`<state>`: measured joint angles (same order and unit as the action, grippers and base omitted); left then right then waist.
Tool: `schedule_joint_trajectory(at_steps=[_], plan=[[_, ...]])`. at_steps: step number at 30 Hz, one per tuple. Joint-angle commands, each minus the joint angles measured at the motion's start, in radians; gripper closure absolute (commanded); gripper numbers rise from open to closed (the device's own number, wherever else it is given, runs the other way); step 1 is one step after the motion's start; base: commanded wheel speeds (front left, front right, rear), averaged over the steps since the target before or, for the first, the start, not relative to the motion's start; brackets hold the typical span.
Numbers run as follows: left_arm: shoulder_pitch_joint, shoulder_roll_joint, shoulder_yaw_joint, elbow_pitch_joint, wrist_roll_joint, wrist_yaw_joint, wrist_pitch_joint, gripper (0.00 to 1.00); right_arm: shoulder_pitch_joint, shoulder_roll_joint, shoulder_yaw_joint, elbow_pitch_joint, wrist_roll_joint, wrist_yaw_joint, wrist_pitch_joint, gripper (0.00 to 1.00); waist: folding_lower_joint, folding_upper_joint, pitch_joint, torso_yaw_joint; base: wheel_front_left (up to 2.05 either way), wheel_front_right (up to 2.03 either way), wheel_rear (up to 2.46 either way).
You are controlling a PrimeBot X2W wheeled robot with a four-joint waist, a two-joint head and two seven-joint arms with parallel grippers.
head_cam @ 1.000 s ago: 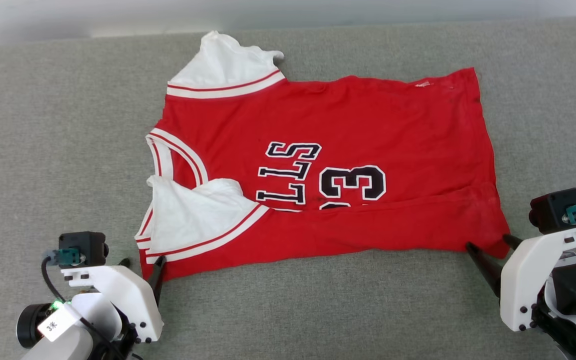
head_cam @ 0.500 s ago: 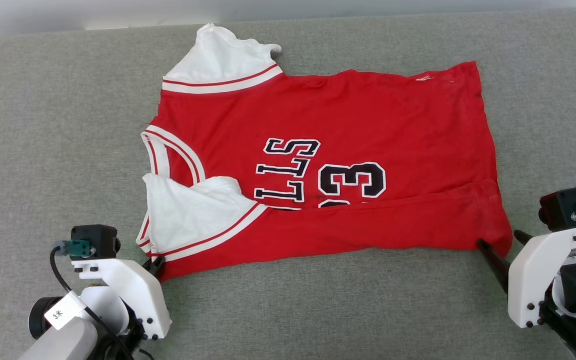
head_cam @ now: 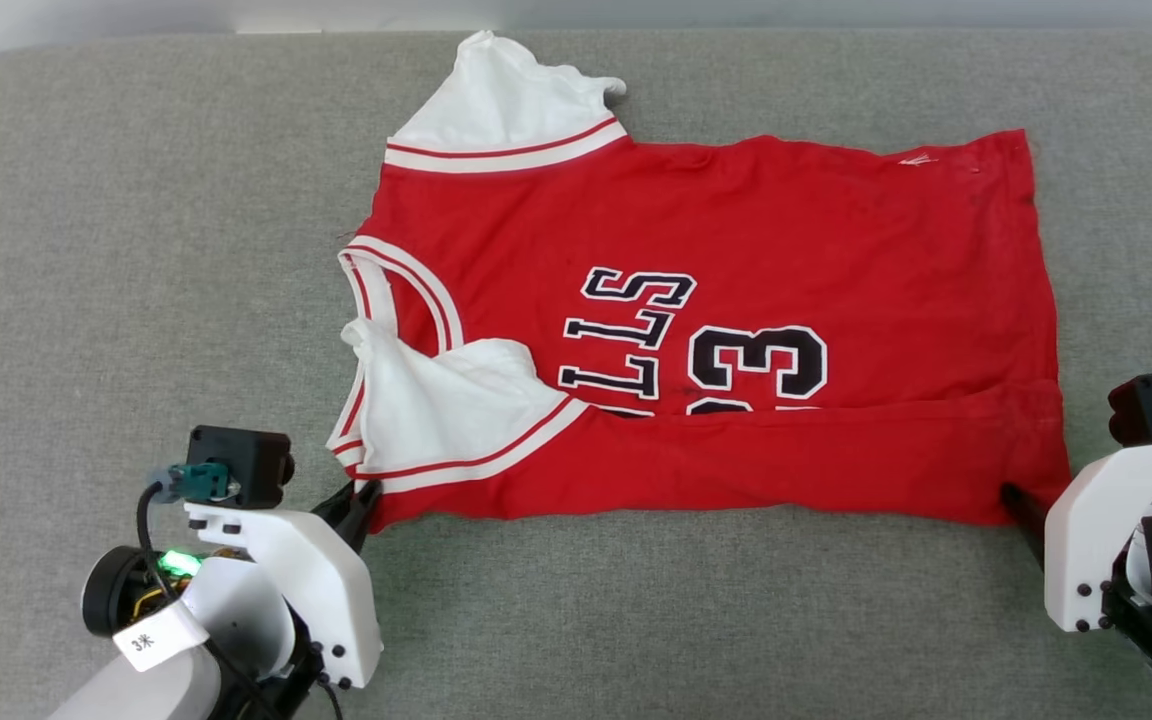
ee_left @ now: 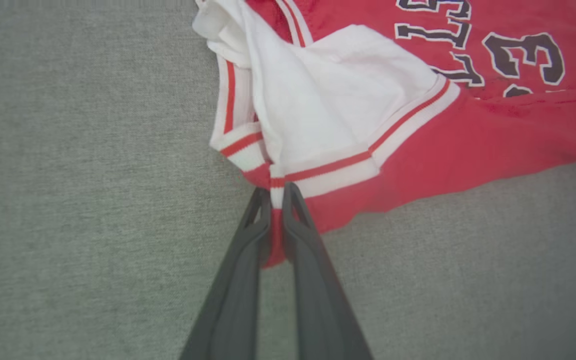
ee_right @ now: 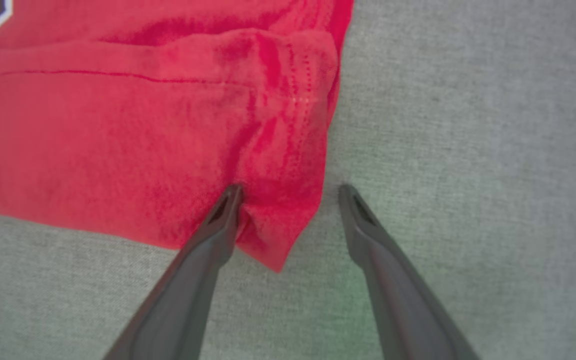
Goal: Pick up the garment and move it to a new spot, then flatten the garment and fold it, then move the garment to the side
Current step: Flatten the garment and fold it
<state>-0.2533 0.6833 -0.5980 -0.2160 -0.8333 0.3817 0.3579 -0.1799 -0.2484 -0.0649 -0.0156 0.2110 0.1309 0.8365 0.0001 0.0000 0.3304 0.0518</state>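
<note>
The garment [head_cam: 736, 250], a red jersey with white sleeves and black lettering, lies spread sideways on the grey surface, its near long edge folded up over the lettering. My left gripper [head_cam: 364, 500] is shut on the garment's near left corner [ee_left: 277, 200], pinching red cloth and striped trim between its fingers. At the near right corner [ee_right: 278, 220] my right gripper [ee_right: 290, 192] stands open, one finger [ee_right: 220, 220] pressed on the red cloth and the other on bare grey fabric beside the hem. A white sleeve [head_cam: 436, 410] lies crumpled over the collar.
The grey fabric surface [head_cam: 136, 250] stretches wide to the left of the garment and along its near side. A pale wall edge [head_cam: 86, 20] runs along the far side.
The camera has shifted, so the garment sits further right in the picture. The left gripper closed in on the near left corner; the right gripper stays at the near right corner.
</note>
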Motion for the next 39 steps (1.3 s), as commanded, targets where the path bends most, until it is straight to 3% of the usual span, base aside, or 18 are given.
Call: schedule_joint_trajectory(at_steps=[1,8,9,10,11,19,29,39], plan=[[-0.014,0.001,-0.003,-0.019,0.006,0.000,0.002,1.00,0.005,-0.004,0.010,0.032,-0.007,0.000,0.010,0.00,-0.0001,0.0000,0.007,0.006,0.00,0.00,0.00],[-0.026,0.014,-0.008,-0.049,0.014,-0.006,0.013,1.00,0.011,0.002,0.042,0.142,0.001,0.000,0.006,0.00,-0.0001,0.0000,0.023,0.015,0.00,0.00,0.00],[-0.025,0.017,-0.008,-0.047,0.012,-0.008,0.014,1.00,0.012,0.005,0.050,0.157,0.008,0.000,0.009,0.34,-0.0001,0.0000,0.025,0.015,0.00,0.00,0.00],[-0.024,0.020,-0.009,-0.044,0.010,-0.011,0.017,1.00,0.010,0.006,0.055,0.168,0.017,0.000,0.008,0.75,-0.0001,0.0000,0.026,0.015,0.00,0.00,0.00],[-0.021,0.023,-0.008,-0.030,0.005,-0.017,0.018,1.00,0.003,-0.006,0.055,0.199,0.021,0.000,-0.003,1.00,-0.0001,0.0000,0.024,0.015,0.00,0.00,0.00],[0.016,0.031,-0.003,0.013,-0.027,-0.036,0.008,1.00,-0.004,-0.059,0.034,0.196,0.046,-0.001,-0.049,1.00,-0.0001,0.0000,-0.035,0.006,0.00,0.00,0.00],[0.155,0.088,0.001,0.003,-0.071,-0.030,-0.001,1.00,0.097,-0.138,0.018,0.057,0.105,-0.001,-0.017,1.00,-0.0001,0.0000,-0.133,-0.011,0.00,0.00,0.00],[0.304,0.108,-0.060,-0.029,-0.100,-0.029,0.013,1.00,0.307,-0.113,-0.073,-0.073,0.129,-0.001,0.049,1.00,-0.0001,0.0000,-0.171,-0.005,0.00,0.00,0.00]])
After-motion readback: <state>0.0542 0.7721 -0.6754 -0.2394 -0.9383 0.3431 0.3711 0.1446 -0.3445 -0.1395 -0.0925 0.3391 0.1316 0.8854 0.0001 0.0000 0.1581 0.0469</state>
